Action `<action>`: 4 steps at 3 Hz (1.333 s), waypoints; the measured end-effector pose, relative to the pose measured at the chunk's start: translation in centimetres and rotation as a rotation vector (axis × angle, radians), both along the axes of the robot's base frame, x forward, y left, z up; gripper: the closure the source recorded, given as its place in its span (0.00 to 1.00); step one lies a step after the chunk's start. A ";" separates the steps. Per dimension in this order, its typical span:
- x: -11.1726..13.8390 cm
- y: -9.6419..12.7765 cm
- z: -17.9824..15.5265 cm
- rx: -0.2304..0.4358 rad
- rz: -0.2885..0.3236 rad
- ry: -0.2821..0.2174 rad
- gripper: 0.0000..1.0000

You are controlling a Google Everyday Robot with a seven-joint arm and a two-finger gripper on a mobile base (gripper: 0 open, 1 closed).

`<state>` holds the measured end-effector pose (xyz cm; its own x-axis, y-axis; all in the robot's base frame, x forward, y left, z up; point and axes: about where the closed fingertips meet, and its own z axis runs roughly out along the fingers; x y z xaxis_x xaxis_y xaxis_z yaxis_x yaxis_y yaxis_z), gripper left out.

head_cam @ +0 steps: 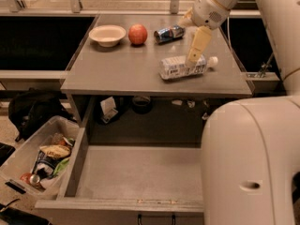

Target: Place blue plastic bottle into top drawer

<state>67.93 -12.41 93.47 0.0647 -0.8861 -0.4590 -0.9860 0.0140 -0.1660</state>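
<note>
The blue plastic bottle [180, 67] lies on its side on the grey table top [117, 71], white cap pointing right. My gripper [187, 43] hangs over the bottle's right half from above. It is open, and one cream finger [197, 45] reaches down toward the bottle's top side. I cannot tell whether it touches. The top drawer [77, 165] is pulled out below the table front. Its visible flat grey bottom holds nothing. My own body hides its right part.
A white bowl [107, 34], a red apple [138, 33] and a small blue soda can [168, 33] on its side are along the table's back. A clear bin of trash [33, 161] sits left of the drawer, a black bag [30, 109] behind it. My white body [251, 163] fills the lower right.
</note>
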 end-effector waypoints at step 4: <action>3.0 -0.4 -2.2 0.077 -0.060 -0.025 0.00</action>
